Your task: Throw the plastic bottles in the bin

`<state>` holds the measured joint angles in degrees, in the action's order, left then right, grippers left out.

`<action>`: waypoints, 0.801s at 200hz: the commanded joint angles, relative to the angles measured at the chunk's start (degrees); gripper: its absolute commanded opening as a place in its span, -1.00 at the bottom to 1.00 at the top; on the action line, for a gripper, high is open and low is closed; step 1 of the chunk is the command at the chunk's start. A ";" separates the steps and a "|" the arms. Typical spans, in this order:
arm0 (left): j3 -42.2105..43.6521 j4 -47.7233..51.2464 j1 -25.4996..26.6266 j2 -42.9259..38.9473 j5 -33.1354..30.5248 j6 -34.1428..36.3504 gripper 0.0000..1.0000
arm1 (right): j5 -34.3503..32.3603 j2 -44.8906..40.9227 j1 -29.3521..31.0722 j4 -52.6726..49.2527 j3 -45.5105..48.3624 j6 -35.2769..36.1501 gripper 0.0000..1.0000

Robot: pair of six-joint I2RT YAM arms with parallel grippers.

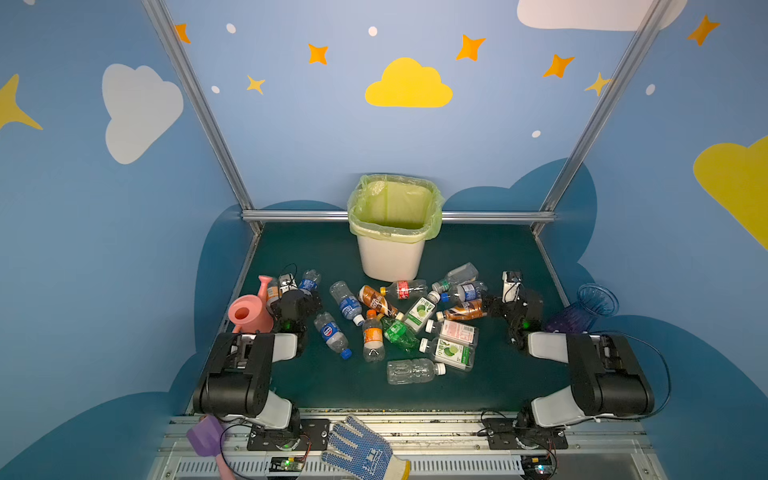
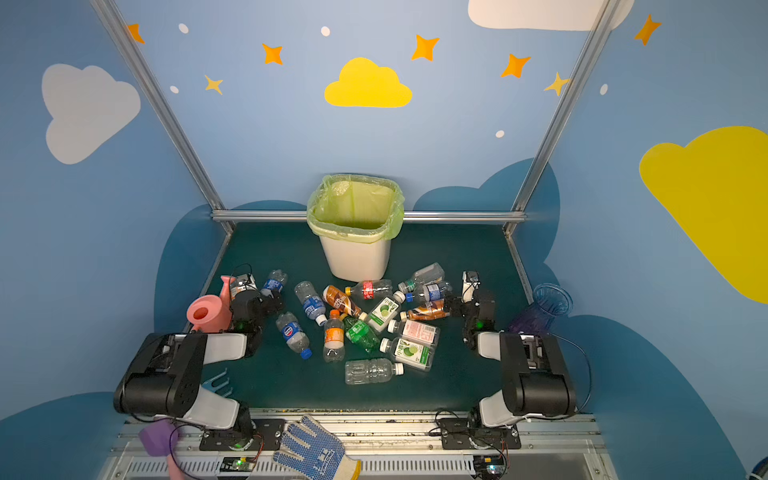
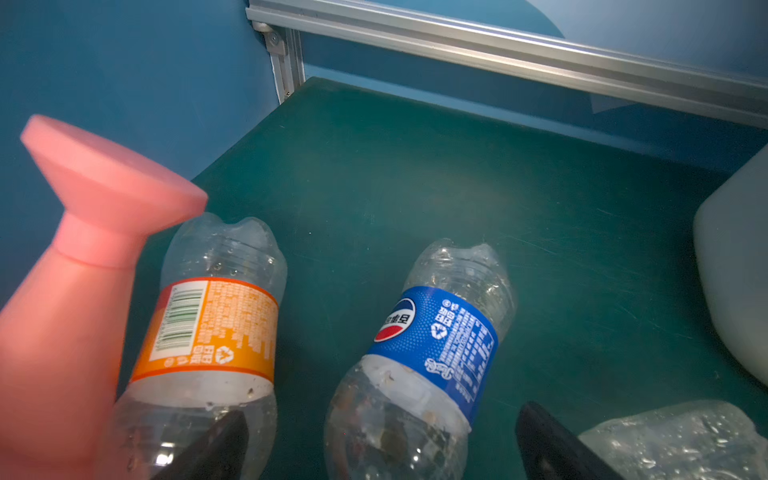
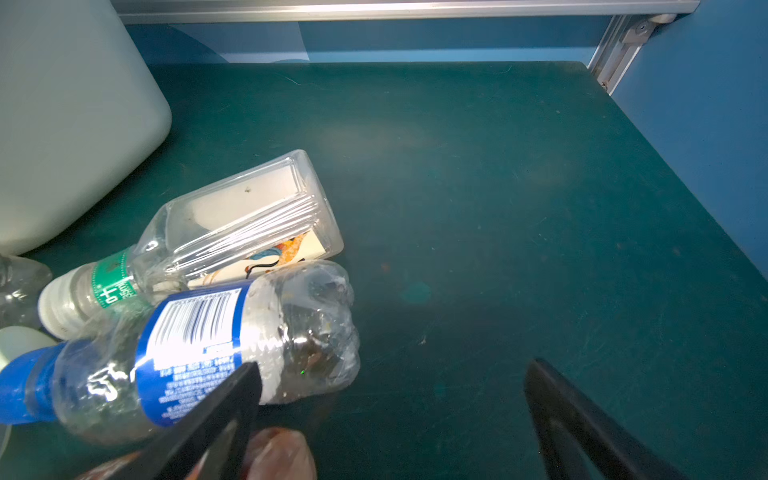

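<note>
Jaws, left: the left gripper (image 3: 382, 413) stands spread wide with nothing in it; one finger shows over the orange-labelled bottle (image 3: 212, 324), its fellow sits beside a crumpled clear one
Jaws, right: the right gripper (image 4: 394, 368) is just as wide and just as empty; mostly bare mat (image 4: 498, 208) between its fingers
Left target: the blue-labelled bottle (image 3: 436, 340) lies flat right between the left fingers; its long axis runs straight ahead of the gripper, base toward the back rail, neck end out of sight near the wrist; closing here would pinch it across its width, I'd say
Right target: the blue-capped bottle (image 4: 187, 353) lies off to the bin side of the right gripper, one finger crossing in front of its base end; long axis crosswise to the reach, cap pointing into the pile; a square clear bottle (image 4: 241, 220) touches it on the far side
Bottles: the plastic bottles (image 1: 451, 332) lie scattered on the mat in front of the bin; none showing inside it
Bin: the bin (image 1: 390, 257) stands upright at the back, midway between the two arms; neither looks clearly nearer to it
Better placed: the left arm, its bottle lined up between the fingers; the right looks to need a sideways shift or a wrist turn first
Watch: the pink watering can (image 1: 249, 311) sits just beside the orange-labelled bottle, close to the left gripper; not for the bin
</note>
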<state>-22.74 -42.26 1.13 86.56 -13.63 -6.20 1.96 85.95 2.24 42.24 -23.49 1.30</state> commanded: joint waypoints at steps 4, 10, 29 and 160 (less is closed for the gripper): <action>-0.91 -1.07 -0.33 0.67 -0.59 0.59 1.00 | -0.47 0.41 0.22 1.18 -0.73 0.02 0.97; -0.90 -1.06 -0.33 0.69 -0.61 0.57 1.00 | -0.46 0.37 0.18 1.17 -0.65 -0.05 0.97; -0.90 -1.02 -0.28 0.66 -0.61 0.57 1.00 | -0.46 0.41 0.13 1.18 -0.68 -0.03 0.97; -0.90 -1.07 -0.33 0.61 -0.61 0.48 1.00 | 1.28 0.40 -0.77 0.96 -0.71 -0.68 0.96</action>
<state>-22.74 -42.26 1.13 86.56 -13.63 -6.20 2.48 85.95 1.80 42.24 -23.49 1.26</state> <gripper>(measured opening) 0.999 0.985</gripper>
